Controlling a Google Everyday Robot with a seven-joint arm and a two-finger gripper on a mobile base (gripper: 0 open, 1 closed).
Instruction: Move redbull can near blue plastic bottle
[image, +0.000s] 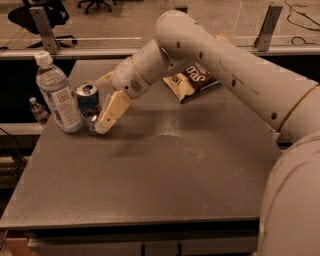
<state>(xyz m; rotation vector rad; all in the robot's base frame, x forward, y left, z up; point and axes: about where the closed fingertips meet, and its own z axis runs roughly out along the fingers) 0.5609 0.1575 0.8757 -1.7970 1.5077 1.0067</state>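
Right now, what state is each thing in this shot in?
Can: upright on the table, close beside the big bottle.
Big bottle: upright, cap on, near the table's left edge.
Chip bag: lying flat at the back of the table, partly behind the arm.
Small bottle: upright, beyond the table's left edge.
Claw: low over the table, at the can's right side.
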